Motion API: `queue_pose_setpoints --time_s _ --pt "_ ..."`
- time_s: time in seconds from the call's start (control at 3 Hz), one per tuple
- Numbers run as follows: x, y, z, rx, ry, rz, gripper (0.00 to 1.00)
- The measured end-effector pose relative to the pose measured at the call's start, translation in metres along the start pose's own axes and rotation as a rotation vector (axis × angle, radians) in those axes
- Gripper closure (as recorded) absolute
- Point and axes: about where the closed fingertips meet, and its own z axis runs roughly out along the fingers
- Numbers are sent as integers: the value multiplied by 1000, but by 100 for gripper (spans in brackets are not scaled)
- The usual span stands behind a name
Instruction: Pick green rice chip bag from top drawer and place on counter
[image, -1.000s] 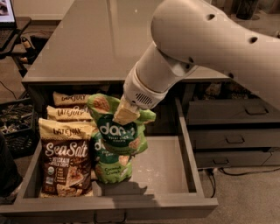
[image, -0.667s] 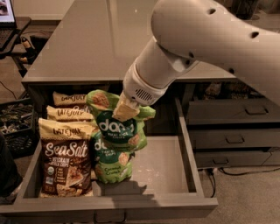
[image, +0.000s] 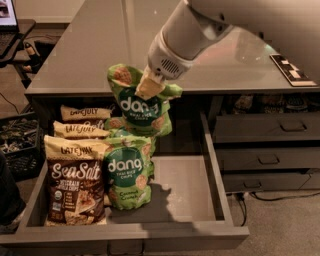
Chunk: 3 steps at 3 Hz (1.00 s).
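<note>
My gripper (image: 148, 85) is shut on the top of a green rice chip bag (image: 140, 107) and holds it up above the open top drawer (image: 220, 175), in front of the counter's front edge. The bag hangs upright with its "dang" circle facing the camera. A second green bag (image: 127, 172) still stands in the drawer, with another partly hidden behind it. The grey glossy counter (image: 100, 55) stretches behind the arm.
Three brown-and-cream Late July Sea Salt bags (image: 75, 182) stand in a row at the drawer's left. Narrower grey drawers with bar handles (image: 270, 130) are to the right. A black crate (image: 17, 142) sits on the floor at left. A flat object (image: 290, 67) lies on the counter's right.
The gripper has lifted the green bag up out of the drawer to about counter-edge height. The other bags in the drawer have stayed put.
</note>
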Motion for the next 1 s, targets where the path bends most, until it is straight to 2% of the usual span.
queue_pose_setpoints --time_s 0.33,0.67,1.0 --pt "-15 -41 -26 73 8 -23 100" --pt "-15 -41 -26 73 8 -23 100" --pt "-18 -65 -30 87 -20 -20 100"
